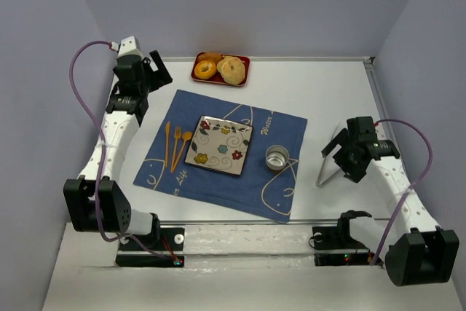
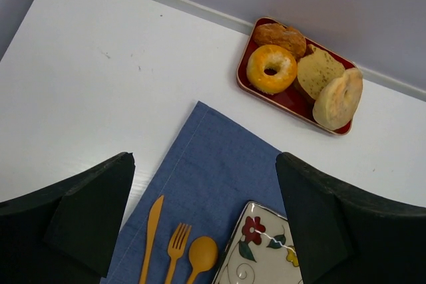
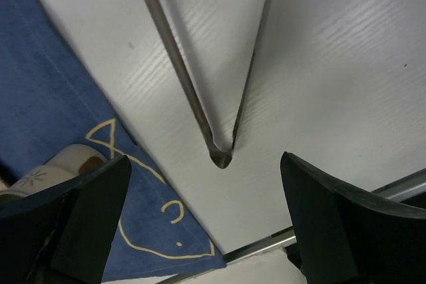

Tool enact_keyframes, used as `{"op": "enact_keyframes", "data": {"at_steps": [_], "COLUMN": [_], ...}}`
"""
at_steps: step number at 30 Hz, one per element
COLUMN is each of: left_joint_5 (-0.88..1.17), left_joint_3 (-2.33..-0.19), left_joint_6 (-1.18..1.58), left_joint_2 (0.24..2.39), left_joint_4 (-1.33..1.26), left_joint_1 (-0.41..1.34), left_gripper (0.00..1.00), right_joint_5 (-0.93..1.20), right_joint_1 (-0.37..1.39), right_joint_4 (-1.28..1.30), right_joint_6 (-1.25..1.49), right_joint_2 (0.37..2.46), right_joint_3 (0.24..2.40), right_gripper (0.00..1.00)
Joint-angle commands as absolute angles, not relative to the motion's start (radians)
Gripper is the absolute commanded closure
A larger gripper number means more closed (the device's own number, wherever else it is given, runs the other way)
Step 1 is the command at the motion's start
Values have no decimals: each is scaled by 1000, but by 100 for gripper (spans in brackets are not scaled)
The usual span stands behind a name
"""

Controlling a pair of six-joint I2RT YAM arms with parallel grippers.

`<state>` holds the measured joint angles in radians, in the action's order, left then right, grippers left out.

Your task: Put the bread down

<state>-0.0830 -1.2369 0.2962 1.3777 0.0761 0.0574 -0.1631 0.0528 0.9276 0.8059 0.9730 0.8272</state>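
The bread [image 1: 233, 71], a round pale tan roll, lies at the right end of a red tray [image 1: 244, 59] at the table's back, beside an orange-glazed donut [image 1: 204, 70]. In the left wrist view the bread [image 2: 338, 99] leans at the tray's [image 2: 287, 100] right end, next to a squarish tan piece [image 2: 317, 71] and the donut [image 2: 271, 68]. My left gripper [image 1: 162, 71] is open and empty, to the left of the tray, above the placemat's far left corner [image 2: 205, 184]. My right gripper [image 1: 336, 156] is open and empty over metal tongs [image 3: 219, 98].
A blue placemat [image 1: 273, 125] holds a square flowered plate [image 1: 220, 146], orange knife, fork and spoon [image 1: 175, 143] and a small metal cup [image 1: 277, 158]. The tongs [image 1: 328, 165] lie on the white table right of the mat. Walls close in on three sides.
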Motion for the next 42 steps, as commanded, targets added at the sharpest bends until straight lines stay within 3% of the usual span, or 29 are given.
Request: {"op": "enact_keyframes", "data": {"at_steps": [1, 6, 21, 28, 29, 31, 32, 35, 42], "left_joint_5": [-51, -11, 43, 28, 28, 26, 28, 34, 63], "left_joint_3": [-1267, -1272, -1267, -1250, -1249, -1243, -1241, -1230, -1216], "left_joint_6": [279, 281, 287, 293, 291, 293, 295, 298, 324], "left_joint_2": [1384, 1411, 1394, 1353, 1348, 1336, 1332, 1315, 1289], "left_joint_4": [23, 20, 6, 8, 8, 8, 6, -18, -34], "left_joint_1": [57, 55, 52, 52, 52, 52, 52, 52, 52], "left_gripper": [1, 1, 1, 1, 1, 1, 1, 1, 1], "right_joint_5": [-138, -265, -293, -227, -227, -235, -242, -249, -56], "right_joint_1": [48, 48, 48, 48, 48, 48, 48, 48, 48], "right_joint_4": [858, 802, 562, 486, 485, 485, 485, 485, 525], "right_joint_6": [858, 830, 721, 718, 724, 729, 732, 688, 471], "right_joint_2": [1023, 1117, 1449, 1535, 1536, 1520, 1507, 1441, 1332], "right_joint_3": [770, 776, 822, 787, 784, 773, 770, 788, 1046], "right_gripper": [0, 0, 0, 21, 32, 41, 50, 61, 60]}}
